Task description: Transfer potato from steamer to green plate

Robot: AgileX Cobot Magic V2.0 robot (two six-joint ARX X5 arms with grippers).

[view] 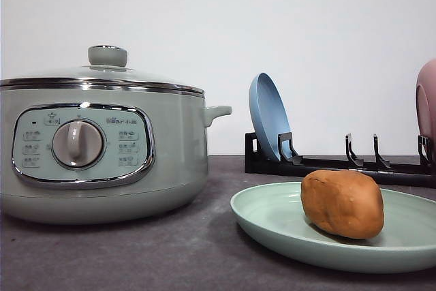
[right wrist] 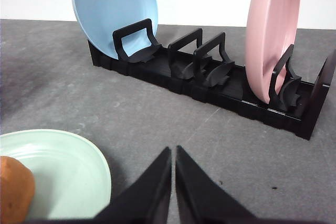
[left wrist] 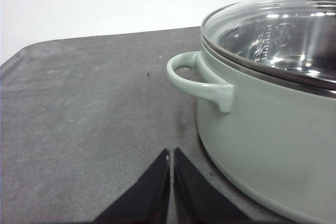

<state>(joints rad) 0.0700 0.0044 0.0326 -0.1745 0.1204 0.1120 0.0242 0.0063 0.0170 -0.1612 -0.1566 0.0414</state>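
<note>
The potato (view: 343, 203) lay on the green plate (view: 272, 219) beside the lidded steamer (view: 102, 148), both arms' jaws closed and empty.

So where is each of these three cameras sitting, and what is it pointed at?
Front: low, facing forward at the steamer, the potato on the green plate; no arm seen.
Left wrist: on the left arm, facing the steamer's handle; closed left fingers.
Right wrist: facing the plate rack; closed right fingers.
Front and right wrist share potato, plate, rack.

2 pairs of matte black, tapered, wedge-shaped fingers (left wrist: 157, 187) (right wrist: 157, 182)
</note>
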